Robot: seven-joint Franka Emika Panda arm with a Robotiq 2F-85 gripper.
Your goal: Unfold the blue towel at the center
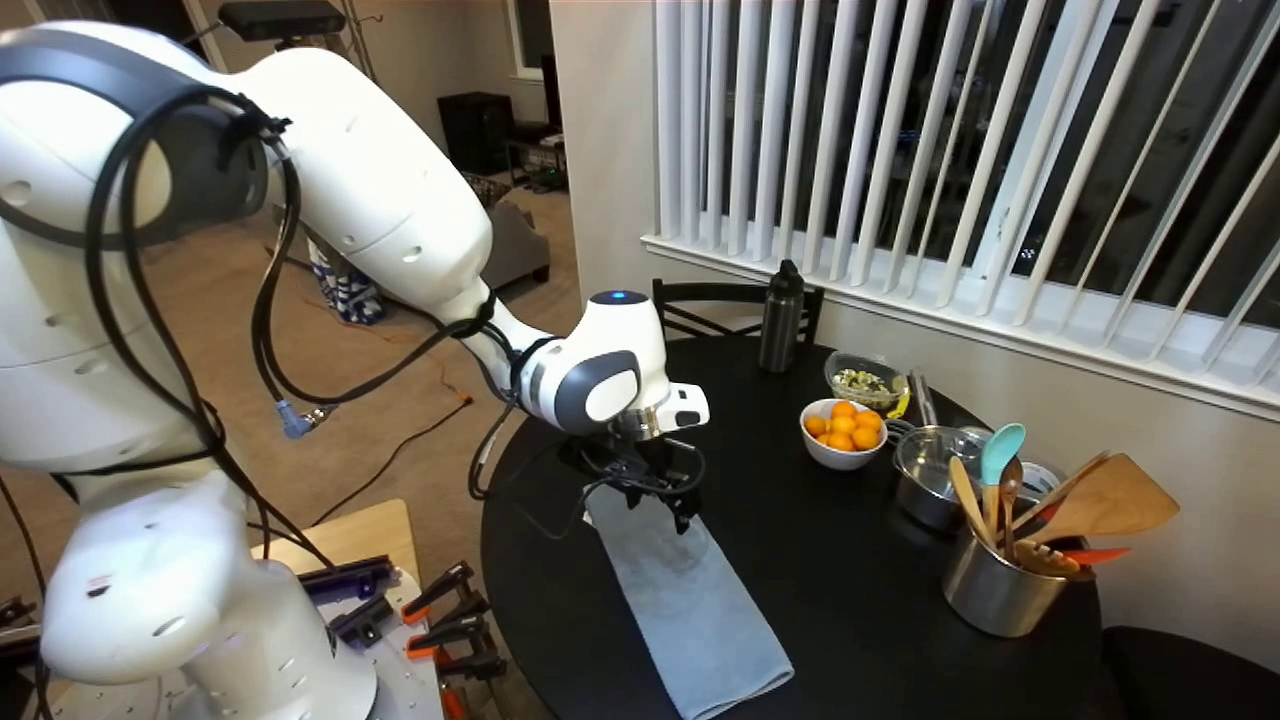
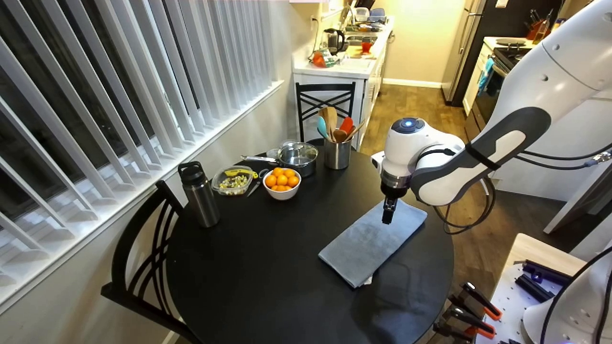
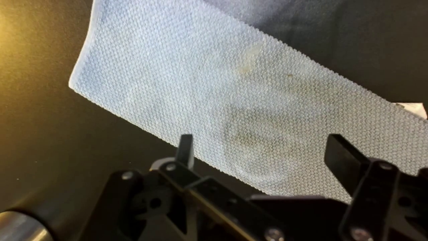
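The blue towel lies flat on the black table as a long folded strip, in both exterior views and in the wrist view. A white tag sticks out from under one long edge. My gripper points down above the towel, nearer one end; it also shows edge-on in an exterior view. In the wrist view the gripper is open, fingers wide apart, with nothing between them. The towel lies below the fingers. The exact height of the fingertips above it is hard to tell.
The round black table holds a white bowl of oranges, a salad container, a pot, a metal utensil holder and a tall bottle. A black chair stands at the edge.
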